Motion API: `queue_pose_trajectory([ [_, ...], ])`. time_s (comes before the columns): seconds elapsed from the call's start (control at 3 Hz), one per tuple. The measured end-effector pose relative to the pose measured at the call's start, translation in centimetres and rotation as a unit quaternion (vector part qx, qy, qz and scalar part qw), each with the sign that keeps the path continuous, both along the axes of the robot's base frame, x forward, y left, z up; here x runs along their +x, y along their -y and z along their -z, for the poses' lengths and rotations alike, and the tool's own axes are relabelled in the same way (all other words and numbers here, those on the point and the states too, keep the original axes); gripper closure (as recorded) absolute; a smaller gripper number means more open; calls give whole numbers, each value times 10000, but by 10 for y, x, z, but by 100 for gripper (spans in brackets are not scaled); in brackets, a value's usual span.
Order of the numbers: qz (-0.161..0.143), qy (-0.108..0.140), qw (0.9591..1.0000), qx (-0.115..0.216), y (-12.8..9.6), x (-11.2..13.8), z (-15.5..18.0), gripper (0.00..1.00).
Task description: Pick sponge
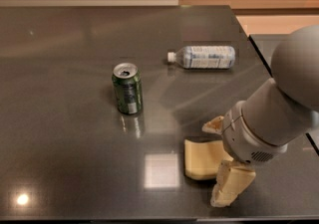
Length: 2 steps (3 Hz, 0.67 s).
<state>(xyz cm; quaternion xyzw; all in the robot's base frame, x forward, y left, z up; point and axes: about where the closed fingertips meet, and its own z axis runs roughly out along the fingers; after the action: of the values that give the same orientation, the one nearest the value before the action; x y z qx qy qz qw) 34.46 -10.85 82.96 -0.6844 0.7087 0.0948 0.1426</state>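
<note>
A dark, glossy table (60, 158) is filling nearly the whole frame, catching bright spots of light along its lower edge. The grey-white robot arm (279, 113) is reaching in from the right side, angling down toward the lower centre. In the upper middle a clear plastic bottle (202, 56) is lying on its side, white cap pointing left; whether it is holding any liquid cannot be told. The pale yellow sponge (199, 156) is lying flat at the lower centre-right. Left of centre a green can (127, 89) is standing upright – its contents are not showing. The gripper (212, 166) is hanging over the sponge's right end, cream fingers (230, 184) spread wide – one at the far edge, one at the near corner.
</note>
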Motion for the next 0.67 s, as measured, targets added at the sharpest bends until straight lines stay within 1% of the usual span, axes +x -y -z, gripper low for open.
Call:
queue_pose_trajectory([
  [0.33,62,-60,10000,-16,1,2,0,41],
  [0.67,141,-49,9999,-11,3,6,-8,64],
])
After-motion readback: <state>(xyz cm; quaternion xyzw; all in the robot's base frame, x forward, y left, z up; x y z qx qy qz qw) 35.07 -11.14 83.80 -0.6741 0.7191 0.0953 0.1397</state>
